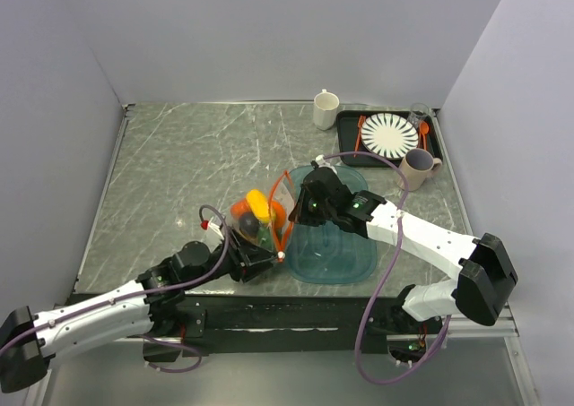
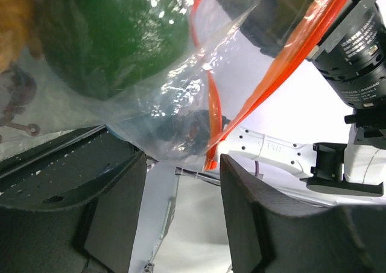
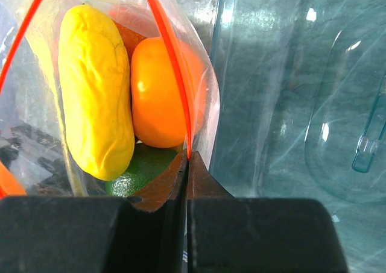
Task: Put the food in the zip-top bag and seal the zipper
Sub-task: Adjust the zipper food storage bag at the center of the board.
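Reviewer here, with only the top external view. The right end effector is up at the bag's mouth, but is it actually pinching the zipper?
Observer: Yes. The right wrist view shows the right end effector shut on the zipper, with the orange-red strip running down into its closed tips.
Operator: Which food is inside?
Observer: That same view shows a yellow piece, an orange round and a green fruit under them, all inside the zip-top bag.
Operator: Is the left end effector gripping the bag?
Observer: Apparently not. In the left wrist view the left end effector has its jaws apart, and the bag's lower corner hangs just past them, unclamped.
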You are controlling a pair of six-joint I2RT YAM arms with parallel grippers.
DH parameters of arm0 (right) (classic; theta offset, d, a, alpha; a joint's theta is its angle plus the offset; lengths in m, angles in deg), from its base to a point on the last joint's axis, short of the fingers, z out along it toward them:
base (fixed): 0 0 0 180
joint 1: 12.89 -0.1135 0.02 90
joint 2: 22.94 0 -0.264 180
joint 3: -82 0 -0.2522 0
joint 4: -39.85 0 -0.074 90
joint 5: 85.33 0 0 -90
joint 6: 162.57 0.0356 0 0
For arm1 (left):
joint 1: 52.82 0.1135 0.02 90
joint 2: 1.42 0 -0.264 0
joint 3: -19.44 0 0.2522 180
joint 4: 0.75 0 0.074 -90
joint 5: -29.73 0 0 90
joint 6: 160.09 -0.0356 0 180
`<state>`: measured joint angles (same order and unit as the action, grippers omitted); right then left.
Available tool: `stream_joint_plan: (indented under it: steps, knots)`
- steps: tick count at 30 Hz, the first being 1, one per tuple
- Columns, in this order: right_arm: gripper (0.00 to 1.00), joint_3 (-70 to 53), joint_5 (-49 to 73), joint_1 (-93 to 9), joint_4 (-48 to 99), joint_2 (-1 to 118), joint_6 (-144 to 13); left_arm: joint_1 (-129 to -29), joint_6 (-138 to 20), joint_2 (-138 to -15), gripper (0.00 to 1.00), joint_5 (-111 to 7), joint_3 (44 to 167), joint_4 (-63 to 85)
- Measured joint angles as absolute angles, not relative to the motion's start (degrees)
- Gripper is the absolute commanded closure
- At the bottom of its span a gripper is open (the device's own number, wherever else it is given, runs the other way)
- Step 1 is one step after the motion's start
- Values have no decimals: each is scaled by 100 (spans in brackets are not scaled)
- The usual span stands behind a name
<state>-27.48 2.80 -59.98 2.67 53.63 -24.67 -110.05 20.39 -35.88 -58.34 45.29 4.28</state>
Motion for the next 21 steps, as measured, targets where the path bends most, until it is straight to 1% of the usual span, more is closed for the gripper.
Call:
stream_joint_plan:
  steps: [7,12,16,21]
  knots:
    - [96,-2748,293,-5998,267,5363,-2465,-11442,2439,-3848,47,-6422,4366,132]
    - [96,-2748,324,-5998,280,5363,-2459,-11646,2699,-3771,47,-7016,4293,-66]
    - [96,-2748,363,-5998,286,5363,-2443,-11718,2972,-3599,49,-7410,3992,-418]
    - [96,-2751,383,-5998,289,5363,-2439,-11757,3243,-3737,50,-7718,3813,-709]
